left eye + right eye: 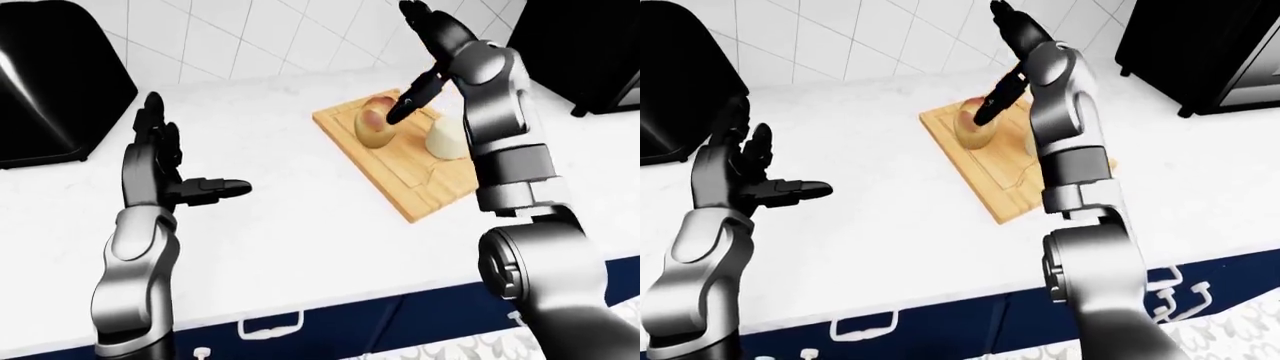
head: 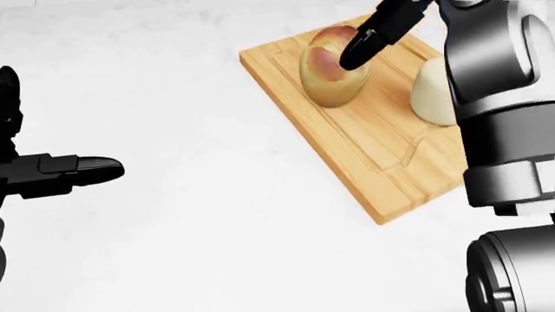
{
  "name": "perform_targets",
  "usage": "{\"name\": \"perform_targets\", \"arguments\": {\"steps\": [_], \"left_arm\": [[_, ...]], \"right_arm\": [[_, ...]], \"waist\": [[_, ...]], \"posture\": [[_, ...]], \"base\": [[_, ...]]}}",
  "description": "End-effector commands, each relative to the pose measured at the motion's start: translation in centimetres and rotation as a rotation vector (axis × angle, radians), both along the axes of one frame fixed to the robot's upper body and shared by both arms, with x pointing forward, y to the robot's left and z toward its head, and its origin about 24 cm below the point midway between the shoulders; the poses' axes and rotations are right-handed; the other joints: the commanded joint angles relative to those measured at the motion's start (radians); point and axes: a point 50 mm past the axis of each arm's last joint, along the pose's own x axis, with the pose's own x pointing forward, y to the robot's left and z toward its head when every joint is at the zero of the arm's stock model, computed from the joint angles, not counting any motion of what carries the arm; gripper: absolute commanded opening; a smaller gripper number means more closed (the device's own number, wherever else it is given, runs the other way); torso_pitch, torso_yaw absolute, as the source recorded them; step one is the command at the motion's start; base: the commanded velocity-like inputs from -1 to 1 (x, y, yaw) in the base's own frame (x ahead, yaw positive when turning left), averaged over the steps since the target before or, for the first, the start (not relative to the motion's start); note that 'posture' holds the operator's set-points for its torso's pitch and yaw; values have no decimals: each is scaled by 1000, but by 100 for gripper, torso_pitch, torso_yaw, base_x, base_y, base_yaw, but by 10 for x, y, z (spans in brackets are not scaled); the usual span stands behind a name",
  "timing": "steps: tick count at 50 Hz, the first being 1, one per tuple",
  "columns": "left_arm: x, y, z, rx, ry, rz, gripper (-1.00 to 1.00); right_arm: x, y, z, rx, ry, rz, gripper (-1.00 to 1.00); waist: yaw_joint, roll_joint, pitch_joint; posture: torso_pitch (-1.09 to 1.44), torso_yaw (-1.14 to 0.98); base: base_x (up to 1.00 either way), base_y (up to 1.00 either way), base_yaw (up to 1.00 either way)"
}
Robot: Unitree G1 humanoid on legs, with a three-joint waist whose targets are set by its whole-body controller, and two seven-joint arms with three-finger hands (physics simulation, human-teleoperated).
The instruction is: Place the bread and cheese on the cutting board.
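Note:
A rounded, golden bread roll (image 2: 332, 73) lies on the upper end of the wooden cutting board (image 2: 388, 174). Just to its right on the same board rests a pale rounded block of cheese (image 2: 434, 91). My right hand (image 1: 418, 64) is open and raised over the roll. Its dark thumb (image 2: 371, 38) points down across the roll's top, and the other fingers reach up past the head view's top edge. My left hand (image 1: 195, 156) hovers open and holds nothing, far left of the board over the white counter (image 1: 290, 217).
A large black appliance (image 1: 50, 75) stands at the counter's left and another black appliance (image 1: 580, 52) at the right, against a white tiled wall. The counter's near edge runs above navy drawers with white handles (image 1: 270, 326).

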Motion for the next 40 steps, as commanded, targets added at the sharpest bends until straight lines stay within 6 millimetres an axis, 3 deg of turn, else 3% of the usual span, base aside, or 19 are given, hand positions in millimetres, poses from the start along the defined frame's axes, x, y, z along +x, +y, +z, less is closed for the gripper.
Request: {"name": "perform_targets", "arguments": {"steps": [1, 5, 7, 10, 12, 19, 21, 40], "left_arm": [[-4, 1, 19, 21, -93, 6, 100], [-5, 3, 20, 24, -96, 11, 100], [-5, 3, 21, 23, -97, 12, 100], [-4, 4, 21, 26, -96, 14, 100], [-4, 4, 21, 25, -97, 15, 100], [-4, 3, 21, 28, -95, 11, 100], [-5, 3, 22, 28, -96, 12, 100], [-4, 2, 21, 29, -93, 10, 100]], "right_arm": [[-15, -2, 33, -5, -77, -9, 100], [-38, -12, 32, 11, -103, -39, 100], [-52, -16, 44, 23, -123, -50, 100], [-74, -22, 40, 35, -141, -75, 100], [-89, -26, 48, 46, -155, -91, 100], [-130, -39, 29, 74, -164, -138, 100], [-141, -42, 33, 81, -164, -146, 100], [-192, -61, -2, 148, -182, -251, 100]], "waist": [[0, 1, -28], [2, -3, -25], [3, -5, -25], [3, -6, -24], [5, -7, -23], [2, -8, -20], [3, -9, -20], [-3, -4, -23]], "posture": [[0, 0], [0, 0], [0, 0], [0, 0], [0, 0], [0, 0], [0, 0], [0, 0]], "base": [[0, 0, 0], [0, 0, 0], [0, 0, 0], [0, 0, 0], [0, 0, 0], [0, 0, 0], [0, 0, 0], [0, 0, 0]]}}
